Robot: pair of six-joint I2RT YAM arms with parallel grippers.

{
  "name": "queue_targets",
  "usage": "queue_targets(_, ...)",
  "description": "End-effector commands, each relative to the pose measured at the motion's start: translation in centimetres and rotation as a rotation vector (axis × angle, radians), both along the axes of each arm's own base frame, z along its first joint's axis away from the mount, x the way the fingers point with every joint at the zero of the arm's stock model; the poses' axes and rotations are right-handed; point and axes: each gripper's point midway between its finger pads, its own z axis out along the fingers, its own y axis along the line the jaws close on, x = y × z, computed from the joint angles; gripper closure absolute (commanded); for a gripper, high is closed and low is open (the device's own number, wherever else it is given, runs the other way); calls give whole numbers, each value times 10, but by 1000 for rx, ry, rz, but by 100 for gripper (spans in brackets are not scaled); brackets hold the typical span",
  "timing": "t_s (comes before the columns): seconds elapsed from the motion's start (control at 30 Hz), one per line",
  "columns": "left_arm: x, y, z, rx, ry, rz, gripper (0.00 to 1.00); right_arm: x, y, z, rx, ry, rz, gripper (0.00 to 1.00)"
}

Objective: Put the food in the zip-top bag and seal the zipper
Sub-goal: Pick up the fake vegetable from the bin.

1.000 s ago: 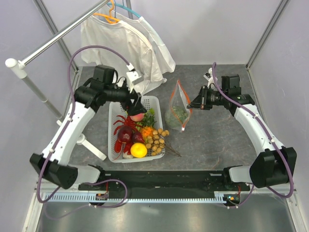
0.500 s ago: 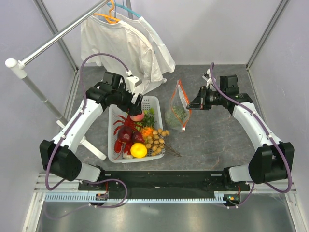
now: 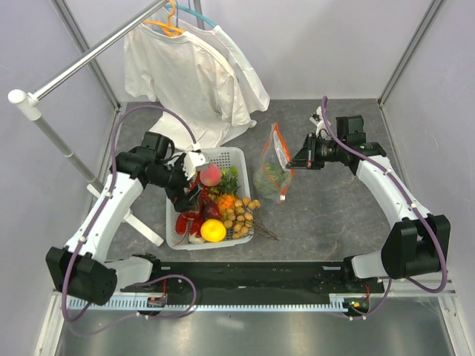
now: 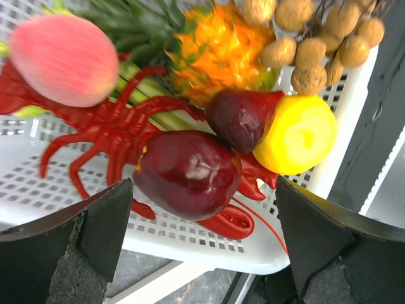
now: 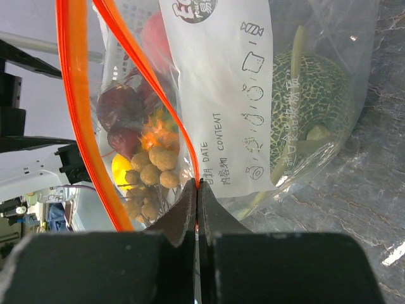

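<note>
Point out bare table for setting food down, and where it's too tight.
Widest bare table: on the near side of the zip-top bag, between the white basket and the right arm. A smaller patch lies behind the bag, right of the shirt. Crowded: the basket is full, with the open left gripper over it, and the basket-to-bag gap is narrow.

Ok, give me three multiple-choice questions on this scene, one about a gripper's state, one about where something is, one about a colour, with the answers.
1. The left gripper is: A wide open; B shut, empty; C shut on something.
2. The melon sits: A in a bowl; B inside the zip-top bag; C in the left gripper.
3. The zipper is: A blue; B green; C red-orange.
Answers: 1 A, its fingers stand far apart; 2 B, netted rind shows through clear plastic; 3 C, the strip is plainly red-orange.
</note>
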Motion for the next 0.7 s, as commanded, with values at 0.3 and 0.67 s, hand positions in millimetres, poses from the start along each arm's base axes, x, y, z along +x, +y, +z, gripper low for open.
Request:
queue_targets(0.3, -4, 6, -56, 60, 133, 10, 0, 3, 3, 18, 23, -50, 29, 100)
queue_targets(0.67, 7, 9, -58, 85, 88, 25, 13, 4, 2, 17, 21, -53, 28, 100)
